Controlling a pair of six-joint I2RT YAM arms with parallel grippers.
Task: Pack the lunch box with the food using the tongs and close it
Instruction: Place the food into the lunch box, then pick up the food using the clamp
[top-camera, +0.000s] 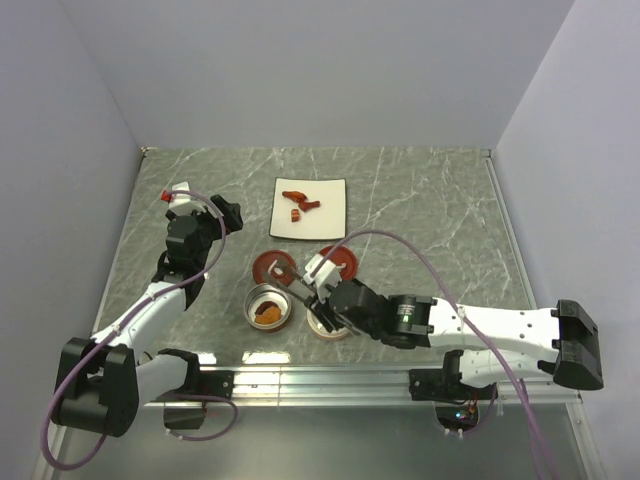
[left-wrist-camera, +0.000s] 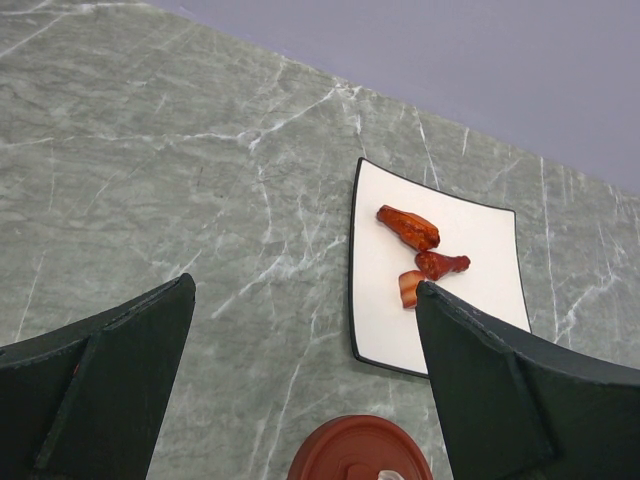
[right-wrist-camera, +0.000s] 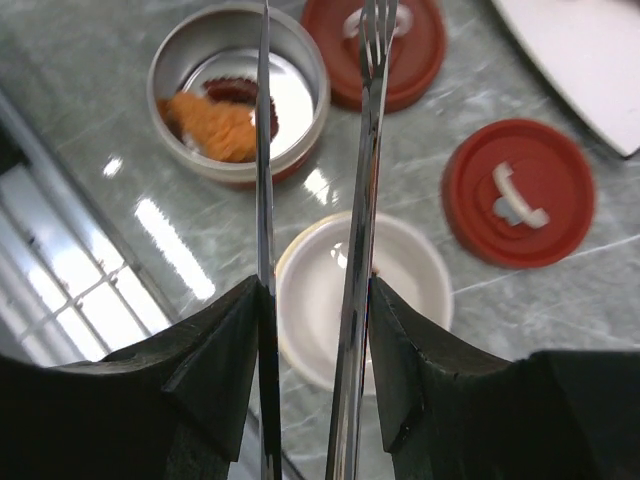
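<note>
The lunch box shows as a round steel tub (top-camera: 270, 306) (right-wrist-camera: 238, 95) with orange and dark red food (right-wrist-camera: 212, 125) inside, and a cream tub (top-camera: 328, 328) (right-wrist-camera: 400, 270) that looks empty. My right gripper (top-camera: 318, 292) (right-wrist-camera: 315, 290) hovers over the cream tub, shut on the tongs (top-camera: 300, 283) (right-wrist-camera: 368, 150). The tongs' arms stand apart with nothing between their tips, which reach over the steel tub and a red lid. More food (top-camera: 298, 197) (left-wrist-camera: 408, 227) lies on the white plate (top-camera: 330, 222) (left-wrist-camera: 385, 330). My left gripper (top-camera: 230, 213) (left-wrist-camera: 305, 288) is open and empty, left of the plate.
Two red lids with white handles (top-camera: 273, 267) (top-camera: 338, 262) (right-wrist-camera: 518, 192) lie face up between the plate and the tubs; one (left-wrist-camera: 360, 455) sits nearer to my left fingers. A metal rail (top-camera: 330, 380) runs along the near table edge. Walls close in at the back and sides.
</note>
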